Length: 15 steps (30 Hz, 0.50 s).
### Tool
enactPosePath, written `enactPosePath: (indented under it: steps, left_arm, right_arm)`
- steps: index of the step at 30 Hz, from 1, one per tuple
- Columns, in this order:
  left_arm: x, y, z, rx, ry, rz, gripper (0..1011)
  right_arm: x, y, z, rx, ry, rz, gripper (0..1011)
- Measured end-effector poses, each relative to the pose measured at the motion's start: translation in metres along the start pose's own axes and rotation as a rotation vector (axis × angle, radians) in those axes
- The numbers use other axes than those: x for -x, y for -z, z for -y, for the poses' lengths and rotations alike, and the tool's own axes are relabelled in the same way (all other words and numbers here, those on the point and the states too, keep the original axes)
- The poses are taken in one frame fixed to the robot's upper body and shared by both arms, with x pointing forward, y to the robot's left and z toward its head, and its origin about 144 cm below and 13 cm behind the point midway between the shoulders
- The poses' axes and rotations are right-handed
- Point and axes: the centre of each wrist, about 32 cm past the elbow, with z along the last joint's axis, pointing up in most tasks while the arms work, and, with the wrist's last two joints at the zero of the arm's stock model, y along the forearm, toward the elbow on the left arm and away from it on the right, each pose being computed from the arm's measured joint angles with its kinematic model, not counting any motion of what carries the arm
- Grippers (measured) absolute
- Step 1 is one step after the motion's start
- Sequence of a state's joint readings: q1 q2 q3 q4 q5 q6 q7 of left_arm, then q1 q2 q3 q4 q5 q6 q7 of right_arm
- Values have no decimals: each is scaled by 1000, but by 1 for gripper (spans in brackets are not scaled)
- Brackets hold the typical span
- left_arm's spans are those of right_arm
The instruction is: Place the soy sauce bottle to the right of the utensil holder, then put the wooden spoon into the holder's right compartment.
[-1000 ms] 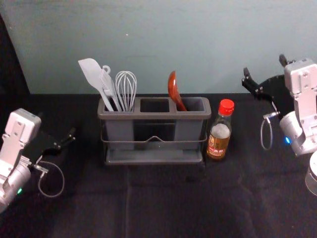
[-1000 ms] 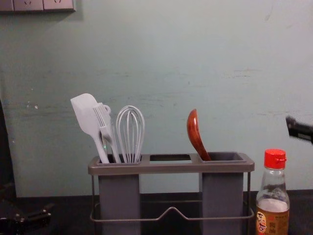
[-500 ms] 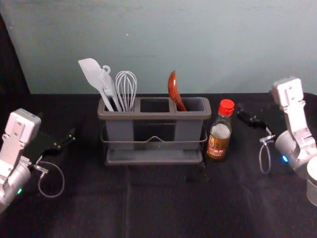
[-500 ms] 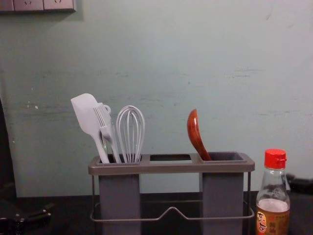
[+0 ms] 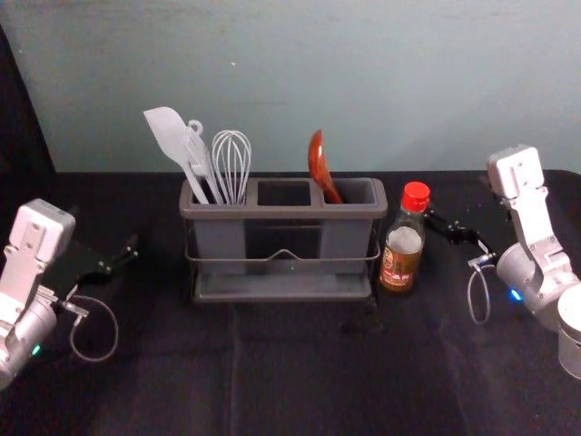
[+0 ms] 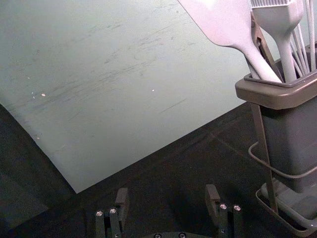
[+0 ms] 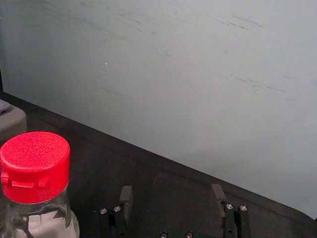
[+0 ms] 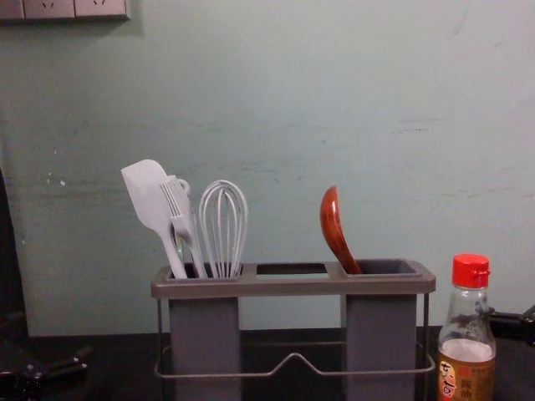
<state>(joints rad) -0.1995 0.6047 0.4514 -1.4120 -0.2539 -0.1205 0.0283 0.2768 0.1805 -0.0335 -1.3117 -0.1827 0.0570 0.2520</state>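
- Soy sauce bottle, red-capped, stands upright just right of the utensil holder.
- Wooden spoon leans in the holder's right compartment, bowl up.
- Right gripper is just right of the bottle, its fingers spread with nothing between them; contact with the bottle I cannot tell.
- White spatula, brush and whisk fill the left compartment.
- Left gripper, parked left of the holder, has fingers spread.

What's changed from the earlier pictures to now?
The right gripper has come down and leftward, close to the soy sauce bottle, open and holding nothing. The left gripper, bottle, utensil holder and wooden spoon in its right compartment stayed put.
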Motion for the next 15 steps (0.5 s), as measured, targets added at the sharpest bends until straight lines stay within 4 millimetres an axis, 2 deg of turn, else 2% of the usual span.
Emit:
enactPosePath:
  steps: [15]
  left_arm:
    - [0,0,0,0,0,0,1011]
  right_arm:
    - [0,1,0,-1,3,5,1003]
